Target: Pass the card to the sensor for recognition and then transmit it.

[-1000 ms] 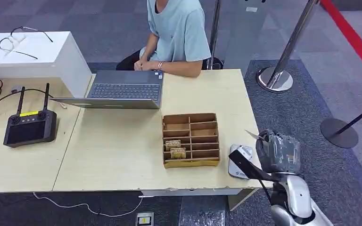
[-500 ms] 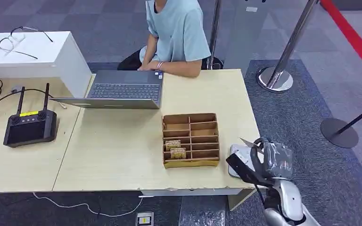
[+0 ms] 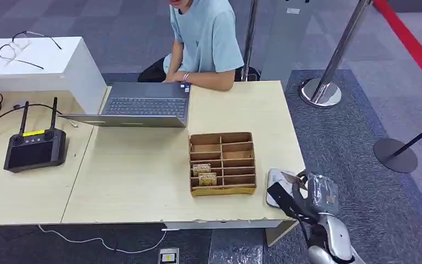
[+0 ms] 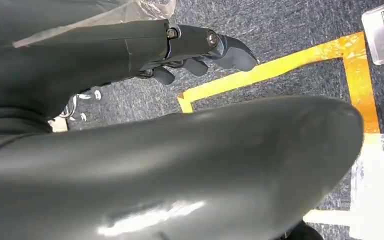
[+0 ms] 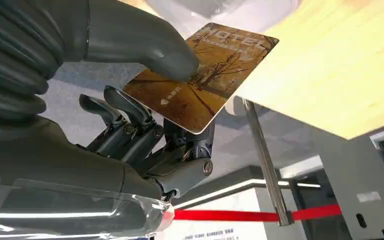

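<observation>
My right hand (image 3: 312,195) hangs at the table's right front corner, just over the white card sensor (image 3: 275,182). It pinches an orange-brown card (image 5: 200,75) between the thumb (image 5: 145,45) and the dark fingers (image 5: 130,120). In the head view the card (image 3: 291,177) shows as a tilted brownish face over the sensor. My left hand (image 4: 190,50) hangs over the carpet holding nothing, its fingers loosely apart.
A cardboard divider box (image 3: 222,163) with a few cards (image 3: 204,174) sits left of the sensor. Behind it are a laptop (image 3: 143,104) and a seated person (image 3: 206,38). A black controller (image 3: 33,148) lies far left. Stanchion bases (image 3: 320,92) stand on the right floor.
My right hand has dropped lower and moved slightly left with the card, closer over the sensor. The person has shifted a little.
</observation>
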{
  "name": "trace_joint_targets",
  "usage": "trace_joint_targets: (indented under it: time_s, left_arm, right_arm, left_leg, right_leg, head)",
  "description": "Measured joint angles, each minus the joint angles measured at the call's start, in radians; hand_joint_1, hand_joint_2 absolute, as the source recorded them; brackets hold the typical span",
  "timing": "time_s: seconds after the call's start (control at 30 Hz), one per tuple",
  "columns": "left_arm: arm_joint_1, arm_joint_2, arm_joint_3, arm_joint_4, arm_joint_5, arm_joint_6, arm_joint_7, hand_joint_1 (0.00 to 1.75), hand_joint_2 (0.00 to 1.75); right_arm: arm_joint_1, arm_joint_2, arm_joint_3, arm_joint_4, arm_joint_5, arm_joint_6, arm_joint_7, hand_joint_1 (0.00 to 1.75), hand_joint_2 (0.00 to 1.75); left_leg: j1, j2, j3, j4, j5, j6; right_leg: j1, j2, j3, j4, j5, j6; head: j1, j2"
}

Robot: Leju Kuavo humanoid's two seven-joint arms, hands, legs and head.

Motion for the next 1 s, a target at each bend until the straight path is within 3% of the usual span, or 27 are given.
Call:
trace_joint_targets:
  time_s: [0.5, 1.0]
  left_arm:
    - [0.0, 0.0, 0.0, 0.0, 0.0, 0.0, 0.019, 0.0, 0.0]
    - [0.0, 0.0, 0.018, 0.0, 0.01, 0.011, 0.025, 0.0, 0.0]
  right_arm:
    - [0.0, 0.042, 0.038, 0.131, -0.06, -0.069, -0.033, 1.75, 1.75]
    - [-0.002, 0.079, 0.028, 0.197, -0.081, -0.078, -0.094, 1.75, 1.75]
  left_leg:
    - [0.0, 0.0, 0.0, 0.0, 0.0, 0.0]
    - [0.001, 0.001, 0.008, 0.0, 0.0, 0.0]
  right_leg:
    - [0.0, 0.0, 0.0, 0.0, 0.0, 0.0]
    - [0.001, 0.0, 0.007, -0.001, 0.0, 0.0]
  head:
    - [0.0, 0.0]
    - [0.0, 0.0]
